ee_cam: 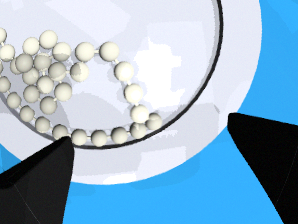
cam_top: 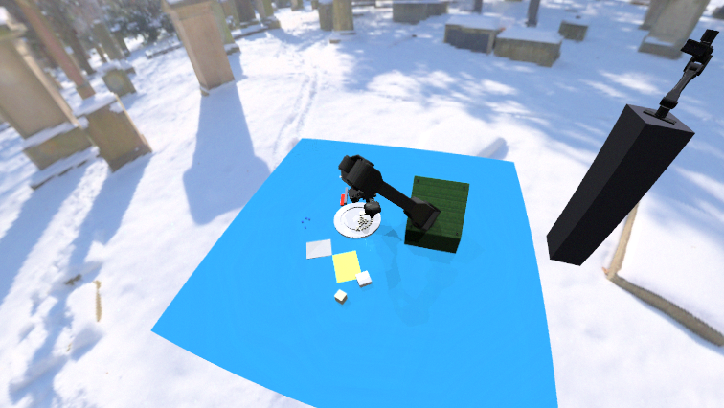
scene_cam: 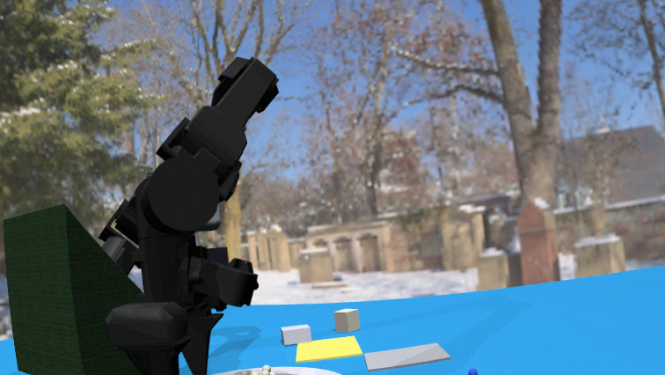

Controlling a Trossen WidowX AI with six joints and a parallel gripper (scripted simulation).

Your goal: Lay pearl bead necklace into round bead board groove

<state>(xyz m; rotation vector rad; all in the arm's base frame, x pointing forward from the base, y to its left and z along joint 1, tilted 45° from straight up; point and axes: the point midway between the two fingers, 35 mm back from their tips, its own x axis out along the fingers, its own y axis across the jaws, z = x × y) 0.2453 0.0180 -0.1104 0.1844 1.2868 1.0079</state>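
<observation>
The round white bead board (cam_top: 337,220) (scene_cam: 316,371) (ee_cam: 244,65) has a dark ring groove. The pearl bead necklace (cam_top: 363,222) (scene_cam: 266,369) (ee_cam: 133,93) lies on it. In the wrist view, one run of beads follows the near, lower-left part of the groove, then doubles back inward near the lower right in an arc. Several beads are bunched inside the ring at the left. The groove's right side holds no beads. My gripper (ee_cam: 152,133) is wide open over the board's near edge, with the run's end between and beyond its fingertips. The left fingertip overlaps the run in view; contact is unclear.
A dark green block (cam_top: 440,197) (scene_cam: 37,279) stands right of the board in the top view. A grey pad (cam_top: 318,249), yellow pad (cam_top: 347,266), white block (cam_top: 363,279), cream cube (cam_top: 340,296) and small red object (cam_top: 343,199) lie around. A black pillar (cam_top: 621,177) bears another arm.
</observation>
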